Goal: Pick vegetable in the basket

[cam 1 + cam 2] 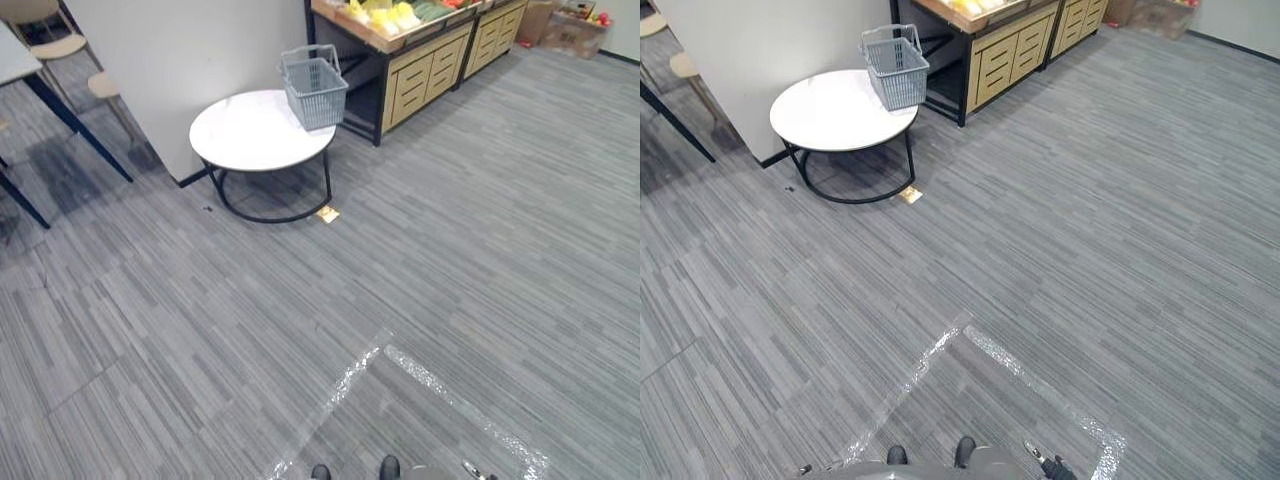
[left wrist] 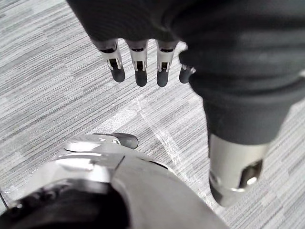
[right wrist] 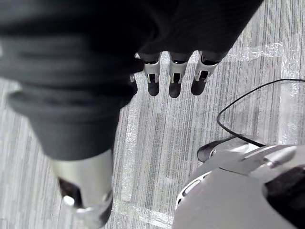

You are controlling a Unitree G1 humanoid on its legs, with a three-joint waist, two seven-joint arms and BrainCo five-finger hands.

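In the left eye view, a grey basket stood on the edge of a round white counter. Yellow vegetables lay on a wooden counter just behind it. In the left wrist view, the left hand hung over the floor, fingers straight, holding nothing. In the right wrist view, the right hand hung the same way.

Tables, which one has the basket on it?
The round white table with the black ring base; the grey basket stands at its far edge. The other table, at the left edge, shows none.
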